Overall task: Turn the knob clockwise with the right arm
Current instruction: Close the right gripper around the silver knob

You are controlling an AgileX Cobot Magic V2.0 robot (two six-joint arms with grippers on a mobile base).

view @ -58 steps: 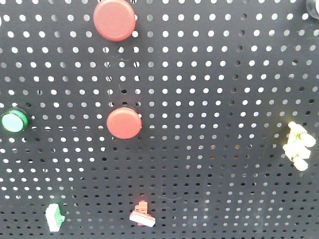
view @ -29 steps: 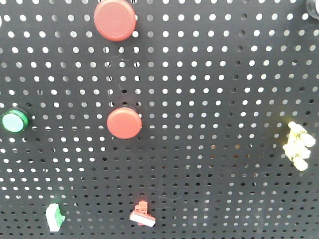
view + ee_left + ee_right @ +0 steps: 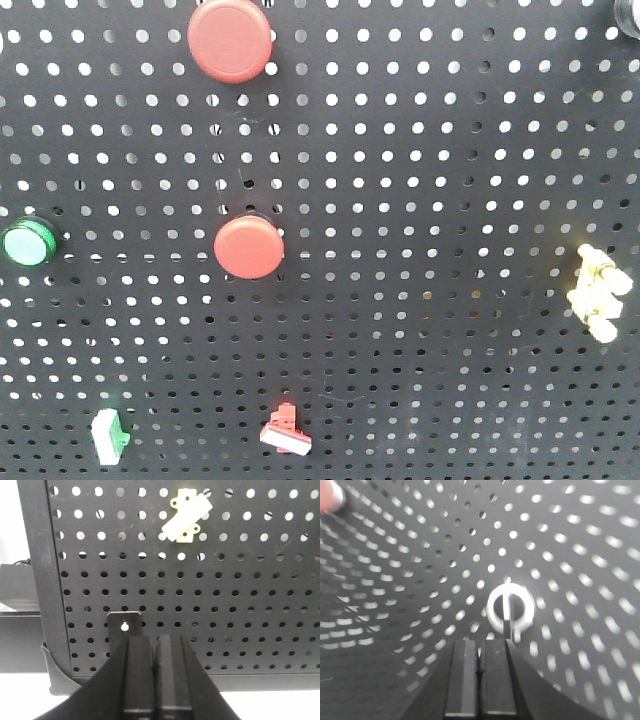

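Observation:
In the right wrist view the knob (image 3: 510,611), a dark knob inside a white ring with a thin pointer line, sits on the black pegboard (image 3: 420,580). My right gripper (image 3: 479,643) is just below and a little left of it, shut with nothing between the fingers, and apart from the knob. My left gripper (image 3: 154,638) is also shut and empty, low in front of another part of the pegboard (image 3: 240,605). Neither gripper shows in the front view, where a dark round part (image 3: 628,14) is cut off at the top right corner.
The front view shows two red round buttons (image 3: 230,40) (image 3: 249,246), a green button (image 3: 28,244), a yellow switch cluster (image 3: 598,292), a green-white clip (image 3: 108,436) and a red clip (image 3: 286,430). A white-yellow toggle (image 3: 186,516) sits above the left gripper.

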